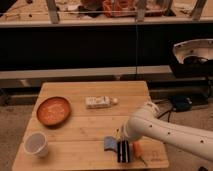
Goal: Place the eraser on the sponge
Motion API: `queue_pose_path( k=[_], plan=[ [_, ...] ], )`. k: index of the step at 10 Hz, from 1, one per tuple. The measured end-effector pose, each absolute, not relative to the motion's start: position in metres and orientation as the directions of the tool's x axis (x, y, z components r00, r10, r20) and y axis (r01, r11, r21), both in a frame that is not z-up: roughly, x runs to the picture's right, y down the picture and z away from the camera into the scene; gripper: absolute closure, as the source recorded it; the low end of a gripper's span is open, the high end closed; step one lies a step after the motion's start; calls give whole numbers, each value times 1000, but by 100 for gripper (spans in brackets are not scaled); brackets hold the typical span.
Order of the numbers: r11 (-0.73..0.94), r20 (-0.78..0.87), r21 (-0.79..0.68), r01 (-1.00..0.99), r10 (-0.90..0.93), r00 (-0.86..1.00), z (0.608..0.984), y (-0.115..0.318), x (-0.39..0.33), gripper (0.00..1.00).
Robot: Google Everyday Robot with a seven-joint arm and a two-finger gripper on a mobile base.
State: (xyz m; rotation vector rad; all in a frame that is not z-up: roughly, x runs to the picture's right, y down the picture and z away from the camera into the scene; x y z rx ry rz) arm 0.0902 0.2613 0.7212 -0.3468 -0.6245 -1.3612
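Just right of sponge [109,144]: gripper [123,151], dark, pointed down at wooden table [95,125], low over its front edge; touching sponge's right side or only just beside it, not clear. Claw state: cannot tell, released or clenched not readable. As for eraser: not separable from dark gripper body, so held or not, cannot tell. Sponge itself small, blue, lying flat on table near front edge, roughly mid-width, top face showing blue, uncovered. Right of sponge, past gripper: orange tapered stick [136,149], lying on table, just beside gripper, partly hidden by it. Further right of sponge: white arm [160,130], thick, curved, reaching in from lower right, bent over table's right side, wrist dropping to gripper. Behind sponge, on table's far half: white bottle [100,102] on its side, cap end pointing right, well apart from sponge. Left of and behind sponge: orange plate [53,110], round, shallow, far bigger than sponge, well apart from it. Left of sponge at about same depth: white cup [36,144], upright, near table's left front corner, well apart. Far right of and behind sponge, off table: dark box [181,103] on floor with cables [167,114]; higher up, white-rimmed dark machine part [192,57]. Far behind sponge: dark wall [90,50], light ledge [75,74], cluttered shelf [110,10] above, contents not readable.
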Motion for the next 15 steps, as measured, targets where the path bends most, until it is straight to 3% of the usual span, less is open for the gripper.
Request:
queue_pose_path(
  k=[15],
  plan=[
    [181, 577, 132, 975, -813, 73, 722, 264, 98, 95]
  ],
)
